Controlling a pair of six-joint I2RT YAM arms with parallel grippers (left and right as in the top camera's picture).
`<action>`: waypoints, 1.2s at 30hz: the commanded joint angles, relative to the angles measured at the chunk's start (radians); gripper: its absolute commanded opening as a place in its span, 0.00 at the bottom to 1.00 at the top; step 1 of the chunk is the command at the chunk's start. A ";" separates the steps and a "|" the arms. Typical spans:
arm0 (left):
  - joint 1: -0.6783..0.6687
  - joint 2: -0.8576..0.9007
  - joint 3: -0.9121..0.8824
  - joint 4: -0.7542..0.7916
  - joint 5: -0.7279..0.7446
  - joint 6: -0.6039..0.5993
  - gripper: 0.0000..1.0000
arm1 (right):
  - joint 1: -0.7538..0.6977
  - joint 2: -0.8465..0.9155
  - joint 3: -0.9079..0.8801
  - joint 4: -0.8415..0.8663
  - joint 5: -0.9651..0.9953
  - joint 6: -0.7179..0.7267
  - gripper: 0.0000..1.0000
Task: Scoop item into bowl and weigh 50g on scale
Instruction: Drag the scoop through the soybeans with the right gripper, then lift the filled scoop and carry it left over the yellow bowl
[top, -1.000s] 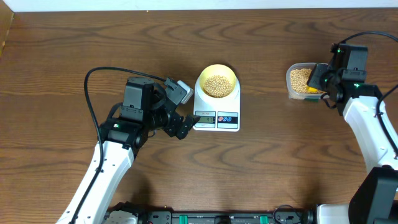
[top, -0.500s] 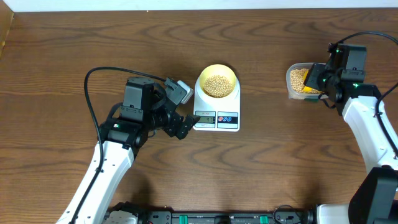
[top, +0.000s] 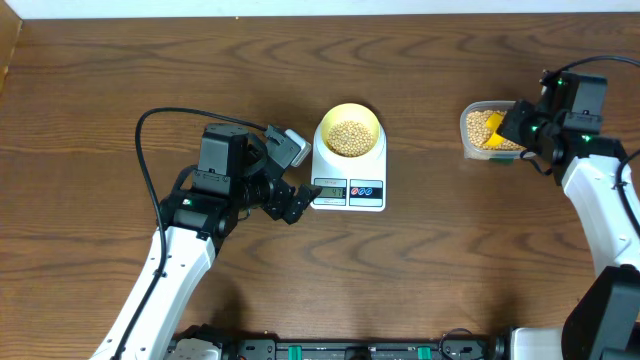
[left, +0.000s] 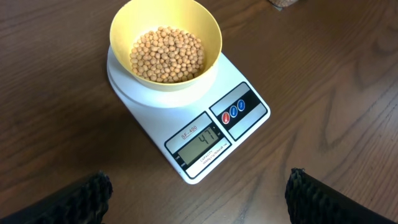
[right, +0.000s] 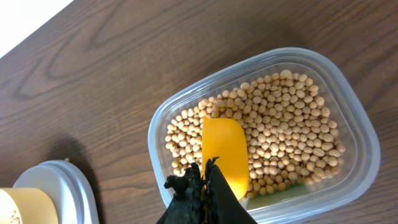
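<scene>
Two hands are showing on my feeds, and I am taking them from left to right. The left hand (top: 292, 178) is hovering over the counter (top: 100, 100) just left of the scale (top: 335, 203), its fingers (left: 74, 199) standing wide apart, gripping nothing and pointing toward the scale's front corner. The scale is sitting near the middle of the counter, and its display (left: 202, 142) is reading what looks like 47. The bowl (top: 350, 110) is resting on the scale's round platform, carrying a heap of beans (top: 350, 137) that is covering its bottom. Further right, well apart from the scale, the clear tub (top: 466, 130) is sitting on the counter and holding a bed of the same beans. The right hand (right: 200, 190) is reaching in over the tub's edge, clamped tight on the handle of the yellow scoop (right: 224, 149), whose blade is lying on top of the beans inside the tub.
</scene>
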 joint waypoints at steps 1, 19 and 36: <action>0.003 -0.009 -0.002 -0.002 -0.006 0.002 0.91 | -0.020 0.013 0.005 0.000 -0.040 0.026 0.01; 0.003 -0.009 -0.002 -0.002 -0.006 0.002 0.91 | -0.155 0.013 0.005 0.025 -0.240 0.020 0.01; 0.003 -0.009 -0.002 -0.002 -0.006 0.002 0.91 | -0.164 0.013 0.005 0.209 -0.529 0.003 0.01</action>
